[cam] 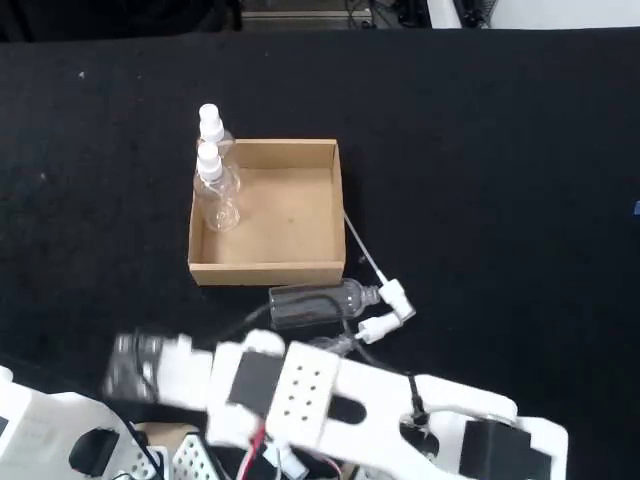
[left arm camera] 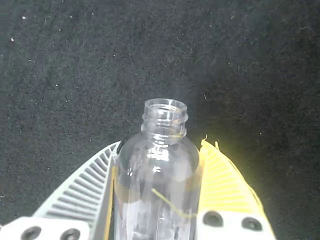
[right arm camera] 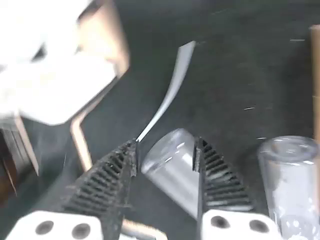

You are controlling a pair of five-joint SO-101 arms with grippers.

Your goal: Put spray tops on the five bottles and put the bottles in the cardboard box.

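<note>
In the left wrist view my left gripper (left arm camera: 161,145) is shut on a clear bottle (left arm camera: 157,175) whose open neck has no top and points away over the black cloth. In the right wrist view my right gripper (right arm camera: 165,145) is open, with a lying clear bottle (right arm camera: 172,167) between its black fingers, close to one of them; a second clear bottle (right arm camera: 290,175) lies beside it. The cardboard box (cam: 330,200) sits mid-table, with two topped bottles (cam: 215,185) at its left side. A bottle (cam: 315,305) lies before the box, with two spray tops (cam: 395,295) by its neck.
A thin white dip tube (cam: 362,250) runs from the box's right wall to the farther spray top, and the tube (right arm camera: 175,85) lies beyond my right fingers. White arm bodies (cam: 300,395) cover the table's near edge. Black cloth stretches wide to the right and back.
</note>
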